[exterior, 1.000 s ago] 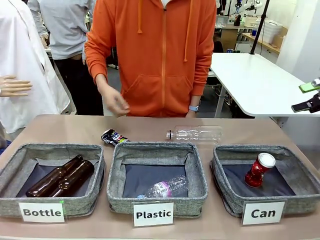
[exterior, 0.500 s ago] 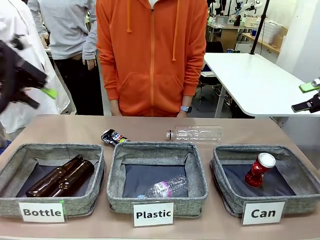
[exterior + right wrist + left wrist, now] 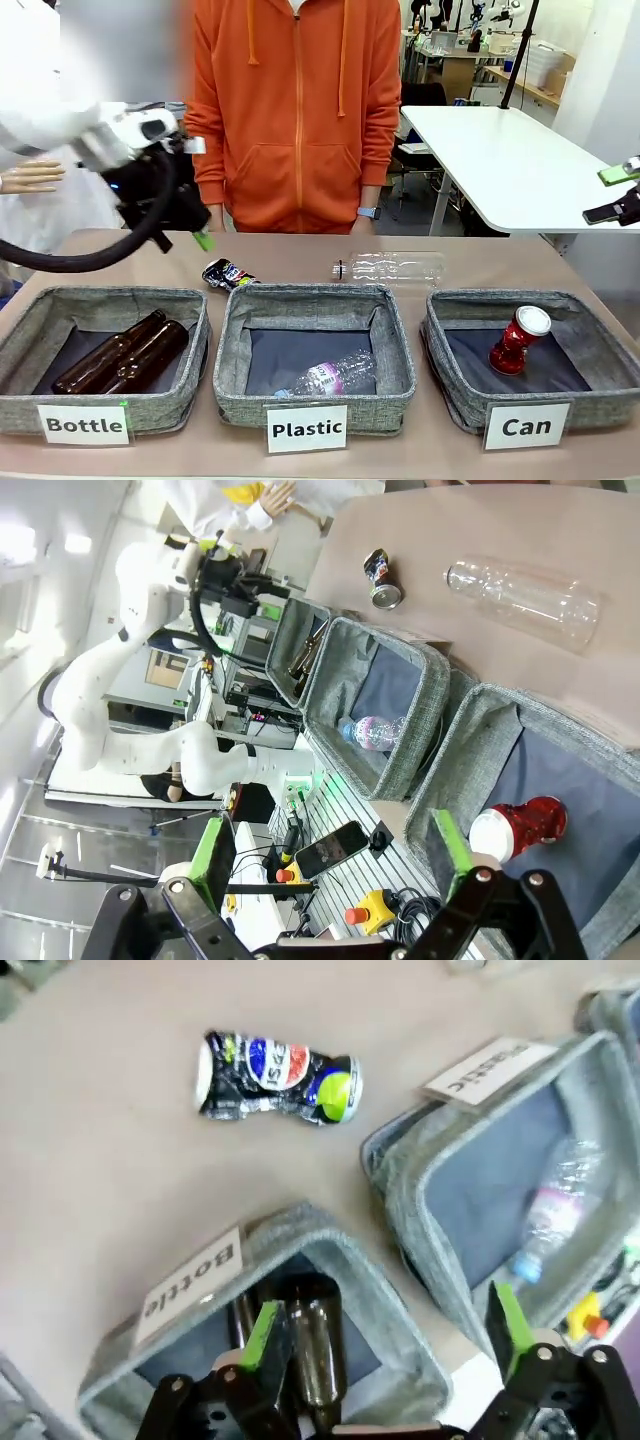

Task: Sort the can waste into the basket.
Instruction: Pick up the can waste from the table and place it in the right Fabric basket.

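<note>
1. We read one white sign on each of three grey fabric rectangular baskets: "Bottle", "Plastic", "Can".
2. The "Can" basket [image 3: 520,296] held the red drink can with a silver top [image 3: 518,340], tilted on the dark lining.
3. The crushed blue-black can with red and white print [image 3: 275,1075] lay on the brown table [image 3: 300,250], just behind the "Bottle" basket [image 3: 110,294] and "Plastic" basket [image 3: 310,292]. Its lettering read "PEPSI".
4. "Bottle" held two brown glass bottles [image 3: 120,357]. "Plastic" held one clear plastic bottle [image 3: 330,377].
5. The left gripper [image 3: 388,1332] hung near the crushed can, fingers apart, empty.
6. The right gripper [image 3: 332,858] was raised off to the right, fingers apart, empty.
</note>
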Controlling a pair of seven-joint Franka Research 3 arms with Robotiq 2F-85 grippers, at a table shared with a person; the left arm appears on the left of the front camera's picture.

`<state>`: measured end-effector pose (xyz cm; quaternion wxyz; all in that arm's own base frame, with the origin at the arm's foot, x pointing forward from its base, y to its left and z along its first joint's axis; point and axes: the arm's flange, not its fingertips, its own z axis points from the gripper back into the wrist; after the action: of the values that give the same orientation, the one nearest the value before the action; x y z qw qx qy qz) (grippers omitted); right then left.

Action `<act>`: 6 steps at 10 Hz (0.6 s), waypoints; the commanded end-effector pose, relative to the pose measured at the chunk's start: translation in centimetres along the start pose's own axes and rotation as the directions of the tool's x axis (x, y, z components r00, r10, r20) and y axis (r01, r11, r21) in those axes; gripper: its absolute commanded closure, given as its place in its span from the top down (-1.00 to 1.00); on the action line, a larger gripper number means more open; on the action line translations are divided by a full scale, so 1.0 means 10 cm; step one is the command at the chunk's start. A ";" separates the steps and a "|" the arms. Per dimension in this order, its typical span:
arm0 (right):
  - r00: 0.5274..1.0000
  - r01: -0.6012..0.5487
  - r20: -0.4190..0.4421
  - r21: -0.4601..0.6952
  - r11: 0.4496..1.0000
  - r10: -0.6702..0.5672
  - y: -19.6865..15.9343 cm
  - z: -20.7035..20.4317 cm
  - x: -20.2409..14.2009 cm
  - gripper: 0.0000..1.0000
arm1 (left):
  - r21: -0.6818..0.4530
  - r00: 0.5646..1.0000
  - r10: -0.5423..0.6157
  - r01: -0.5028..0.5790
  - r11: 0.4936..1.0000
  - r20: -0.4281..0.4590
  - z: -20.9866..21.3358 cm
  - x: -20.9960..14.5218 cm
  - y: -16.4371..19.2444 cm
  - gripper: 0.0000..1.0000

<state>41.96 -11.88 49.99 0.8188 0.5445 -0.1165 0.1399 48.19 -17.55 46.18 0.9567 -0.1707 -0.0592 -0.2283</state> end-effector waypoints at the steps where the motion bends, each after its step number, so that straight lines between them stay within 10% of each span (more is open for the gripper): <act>1: 1.000 -0.014 -0.006 0.001 1.000 0.014 0.01 0.02 -0.02 1.00 | 0.070 0.999 -0.036 0.038 0.997 -0.025 -0.15 0.34 0.02 1.00; 3: 1.000 -0.014 -0.006 0.001 1.000 0.014 0.01 0.02 -0.02 1.00 | 0.009 0.991 0.131 -0.132 0.991 0.026 -0.05 0.43 0.13 1.00; 4: 1.000 -0.014 -0.006 0.001 1.000 0.014 0.01 0.02 -0.02 1.00 | 0.032 0.999 -0.036 0.037 0.999 -0.017 -0.25 0.30 -0.05 1.00; 6: 1.000 -0.014 -0.006 0.001 1.000 0.014 0.01 0.02 -0.02 1.00 | 0.032 0.999 -0.036 0.037 0.999 -0.017 -0.25 0.30 -0.05 1.00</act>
<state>41.96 -11.87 49.99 0.8188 0.5445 -0.1164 0.1398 51.56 -20.36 44.55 0.9584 -0.1562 -0.0577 -0.2318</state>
